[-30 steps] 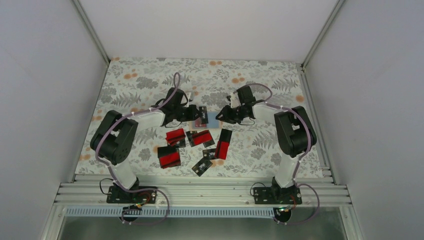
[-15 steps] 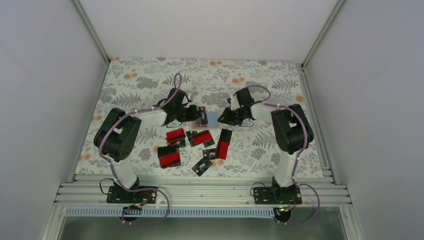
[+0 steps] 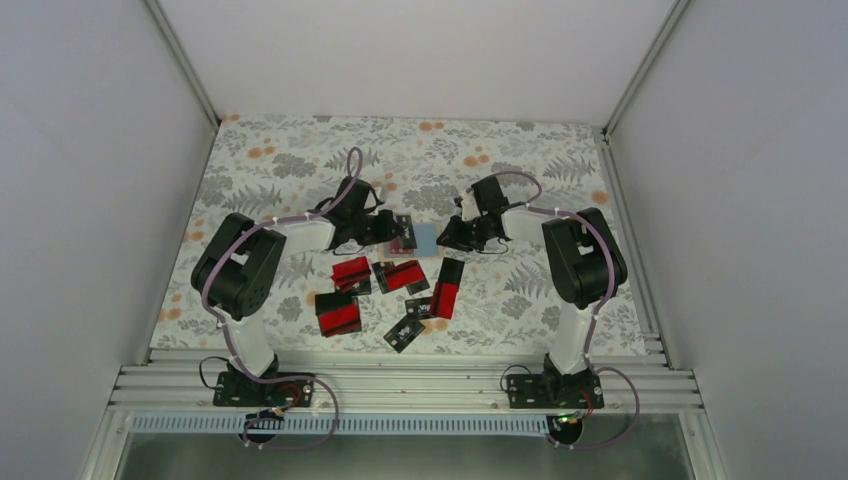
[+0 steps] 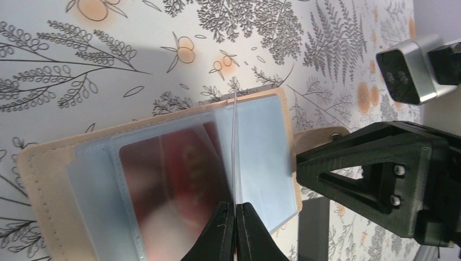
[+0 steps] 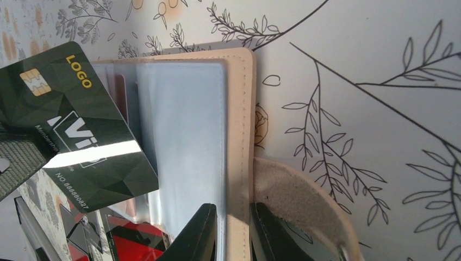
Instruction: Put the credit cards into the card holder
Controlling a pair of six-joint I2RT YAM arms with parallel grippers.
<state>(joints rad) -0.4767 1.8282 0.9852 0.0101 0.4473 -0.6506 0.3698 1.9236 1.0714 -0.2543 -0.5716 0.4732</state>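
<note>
Left gripper [image 4: 235, 231] is clamped tight on a black card [image 5: 81, 136], pinching it at the middle of one long edge. From the left wrist the card shows only as a thin line running away from the fingertips, straight across the open card holder [image 5: 185, 141].

The holder lies spread open on the tabletop [image 3: 300, 170], directly between the two arms, pale blue-grey inside facing up. Right gripper [image 5: 234, 234] is in from the other side. Its jaws are drawn in narrow, one on either side of the holder's tan outer edge just beside the snap tab [image 5: 293, 206]. By the look of it, that is a pinch to steady the case.

Now the relation that matters. The card hovers over the left half of the holder with one long edge turned toward the sleeves. Its long axis runs roughly with the holder's tan edge but skewed off it, corner leading. A reddish shape shows through the clear sleeve [image 4: 174, 174], probably a card already in.

I'd say the left arm has the job from here: square the card up and slide it toward the right gripper's side. The other credit cards [image 3: 400, 290] lie scattered on the near side, well within either arm's reach.
</note>
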